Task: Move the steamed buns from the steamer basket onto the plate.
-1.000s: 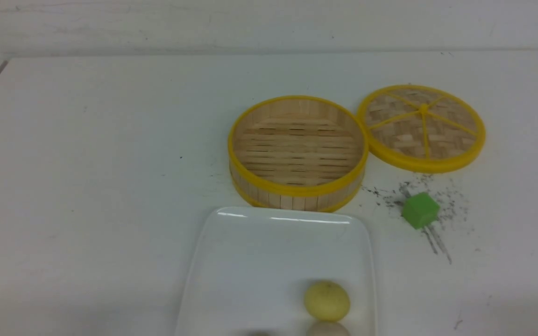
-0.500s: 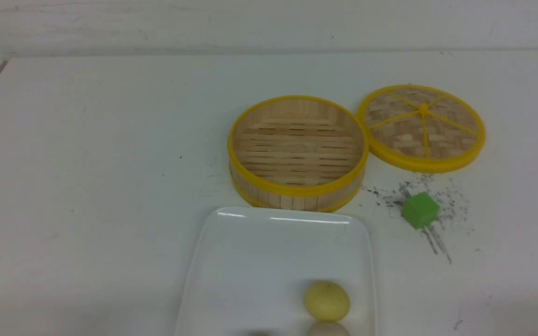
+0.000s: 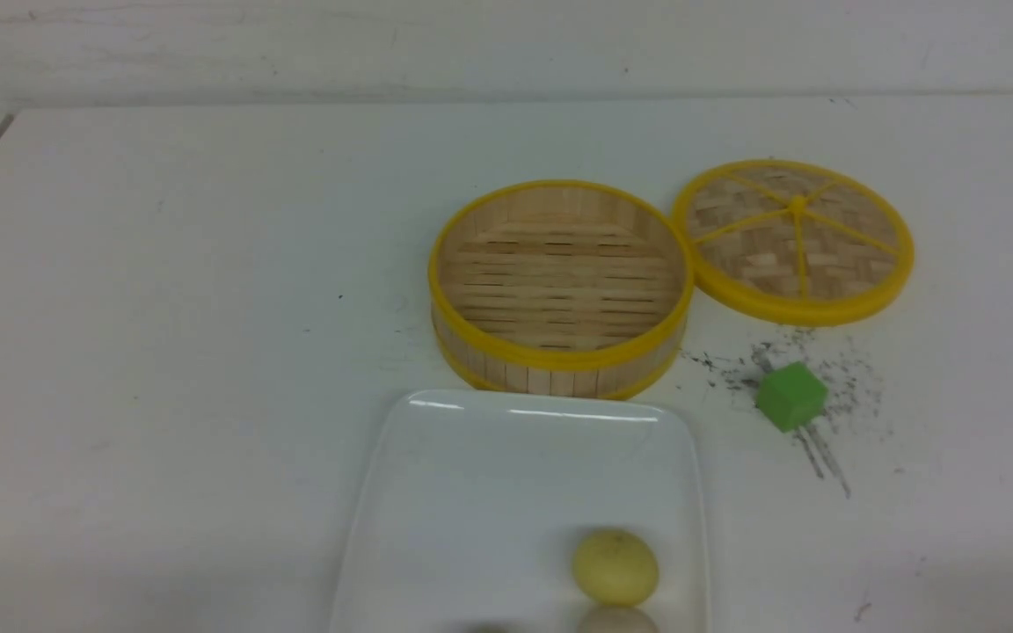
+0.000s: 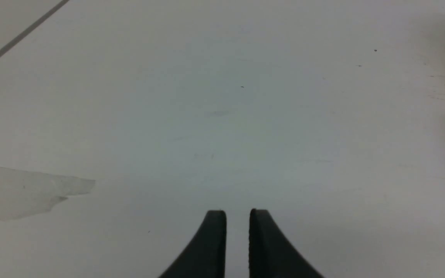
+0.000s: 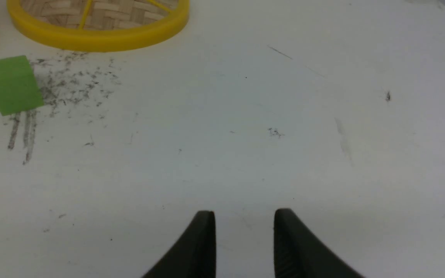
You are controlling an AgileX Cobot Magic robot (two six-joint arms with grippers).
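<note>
A broad white table point(image 3: 190, 290) with a matte, lightly scuffed top carries everything. Directly on it stands a round bamboo-slat steamer basket with yellow rims point(image 3: 559, 360), and just beside that, to the right and a little farther back, lies a flat woven bamboo disc with yellow spokes and rim point(image 3: 794, 239). Nearer the robot, a glossy white rectangular plate with rounded corners point(image 3: 471, 492) sits close in front of the basket. A small green cube point(image 3: 790, 396) rests to the right of the plate on a patch of dark specks and streaks point(image 3: 823, 457). A dull greyish smear point(image 4: 25, 191) marks the left part of the tabletop
</note>
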